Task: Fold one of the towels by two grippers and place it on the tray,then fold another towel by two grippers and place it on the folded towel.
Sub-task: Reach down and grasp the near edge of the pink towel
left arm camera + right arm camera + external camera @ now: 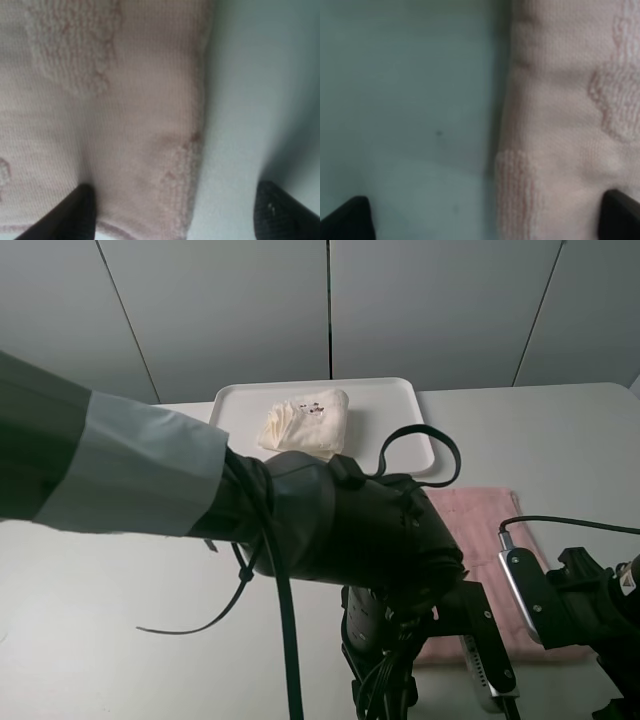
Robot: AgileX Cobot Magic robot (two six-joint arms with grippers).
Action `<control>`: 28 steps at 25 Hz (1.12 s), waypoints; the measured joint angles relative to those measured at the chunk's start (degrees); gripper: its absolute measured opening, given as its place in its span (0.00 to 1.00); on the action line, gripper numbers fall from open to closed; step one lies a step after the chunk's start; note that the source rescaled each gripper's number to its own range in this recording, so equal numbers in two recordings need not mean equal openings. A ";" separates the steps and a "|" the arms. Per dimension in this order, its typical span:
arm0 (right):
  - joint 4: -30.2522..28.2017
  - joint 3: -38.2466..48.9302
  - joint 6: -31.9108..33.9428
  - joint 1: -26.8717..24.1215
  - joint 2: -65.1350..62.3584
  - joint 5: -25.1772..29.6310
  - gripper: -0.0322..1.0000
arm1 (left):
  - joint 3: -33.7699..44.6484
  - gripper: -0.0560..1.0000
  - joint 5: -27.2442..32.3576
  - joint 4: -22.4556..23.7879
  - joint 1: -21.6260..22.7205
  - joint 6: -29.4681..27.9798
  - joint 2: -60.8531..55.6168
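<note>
Left arm: the left arm (330, 530), in its black sleeve, fills the foreground of the high view. It comes in from 9 o'clock and bends down toward 5 o'clock, hiding much of the table (100, 600) beneath it.
Left pincer: the left pincer (180, 215) has its jaws wide apart and holds nothing. One finger is over pink cloth and the other over bare table, so the jaws straddle the towel's hem. Whether either tip touches the cloth cannot be told.
Right arm: the right arm (570, 600) stands low at 4 o'clock, beside the towel's far side.
Right pincer: the right pincer (482, 217) is also spread and empty. It straddles a hem the same way, one tip over the towel and one over the tabletop.
Pink towel: the pink towel (480, 530) lies flat and unfolded on the table at 4 o'clock, partly hidden by both arms.
Cream towel: the cream towel (305, 423) sits folded in a compact bundle at 12 o'clock, its small embroidered mark facing up.
Tray: the white tray (400, 405) carries the cream towel toward its left half. It stands apart from the pink towel.
Step in hand: the first towel looks done, and this appears to be the opening of the second fold, with both pincers lined up on the pink towel's edges before any grasp.
Next move: each pincer likely needs to come down and close on its hem at the same time. They would then lift evenly so the cloth folds over without bunching.
</note>
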 joint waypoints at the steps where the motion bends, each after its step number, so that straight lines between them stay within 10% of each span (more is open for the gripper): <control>1: 0.00 0.00 0.00 0.00 0.46 -0.55 0.95 | 0.00 0.84 0.11 0.00 0.00 0.00 0.00; 8: -1.67 -0.60 1.09 0.00 3.25 -2.11 0.74 | 0.00 0.84 0.66 0.00 0.00 0.00 0.05; 16: -2.88 -0.71 1.37 0.00 3.78 -5.58 0.06 | 0.00 0.84 0.85 0.00 0.00 0.00 0.28; 28: -3.57 -0.71 1.82 0.00 3.83 -5.86 0.04 | 0.00 0.58 -0.09 2.43 0.00 -2.16 0.28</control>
